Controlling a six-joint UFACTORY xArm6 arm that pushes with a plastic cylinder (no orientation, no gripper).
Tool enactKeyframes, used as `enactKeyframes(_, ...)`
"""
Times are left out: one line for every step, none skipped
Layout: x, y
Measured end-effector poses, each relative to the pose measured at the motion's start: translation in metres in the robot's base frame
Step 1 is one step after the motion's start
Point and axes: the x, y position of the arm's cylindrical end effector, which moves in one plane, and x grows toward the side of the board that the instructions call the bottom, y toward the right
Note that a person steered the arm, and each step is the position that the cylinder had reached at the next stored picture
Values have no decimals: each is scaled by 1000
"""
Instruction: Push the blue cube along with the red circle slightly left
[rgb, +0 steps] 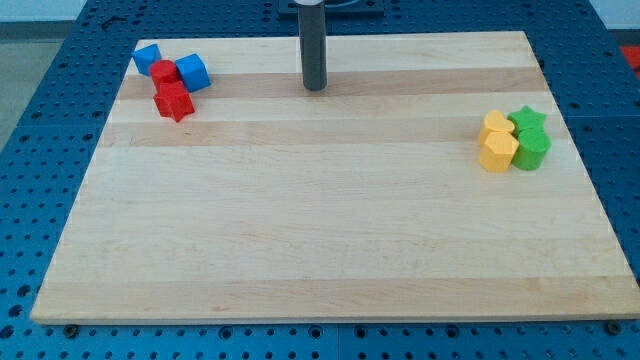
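Item — blue cube: set near the board's top-left corner, touching the red circle on that circle's right side. The pair lies along a roughly left-right line.

Item — neighbours: a second blue block is pressed against the circle from the upper left; a red star-like block sits just below the circle and cube.

Item — my tip: placed on the wooden board near the top edge, well apart from the cluster, to the view's right of the cube and slightly lower. No pincer is fitted — a plain rod only, so nothing can be said of opening or closing.

Deciding relation: the cube lies leftward of the tip, with the circle directly behind it. A near-straight leftward push is judged sufficient, once the tip is raised slightly toward the view's top to meet the cube's right face squarely.

Item — unrelated: two yellow blocks and two green blocks clustered at the right edge.
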Motion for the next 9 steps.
enactKeyframes(0,-37)
enactKeyframes(-1,-67)
enactKeyframes(-1,-71)
enactKeyframes(-1,-74)
enactKeyframes(-51,-115)
enactKeyframes(-51,-122)
enactKeyframes(-51,-134)
enactKeyframes(-30,-187)
enactKeyframes(-24,-207)
